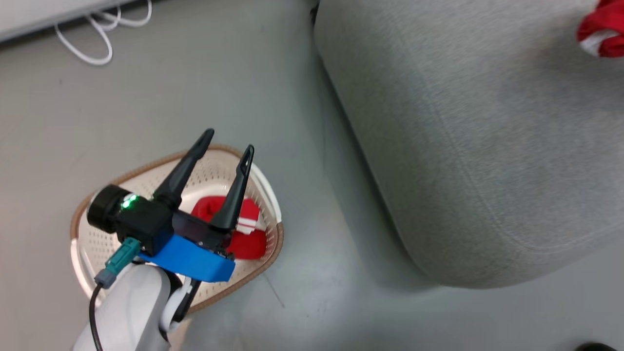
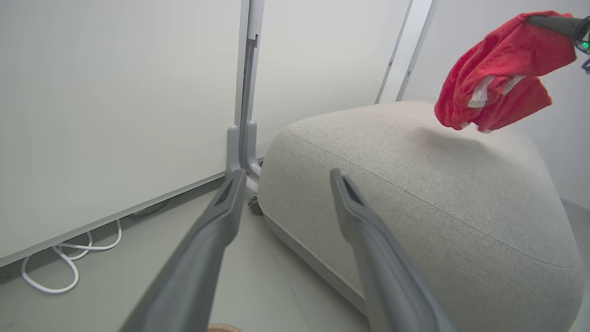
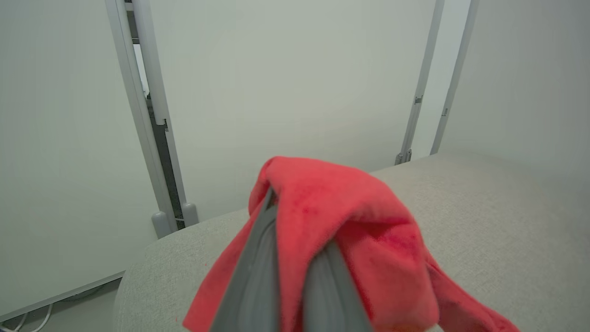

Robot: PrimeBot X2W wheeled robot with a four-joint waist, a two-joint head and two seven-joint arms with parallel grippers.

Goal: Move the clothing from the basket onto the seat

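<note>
With right fingers (image 3: 249, 276) pinched on one red garment (image 3: 350, 207) hanging clear above the seat (image 1: 487, 146), presumably for release there, and left fingers (image 1: 187, 165) spread empty over the basket (image 1: 273, 243), poised for the other red garment (image 1: 248, 241) lying inside.

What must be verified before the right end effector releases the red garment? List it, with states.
1. The right end effector is shut on the held garment: ok.
2. The held garment is over the seat: ok.
3. The held garment rests on the seat: not ok, it hangs above it.
4. The left end effector is open and empty above the basket: ok.
5. The basket is emptied: not ok, a striped garment lies inside.
</note>
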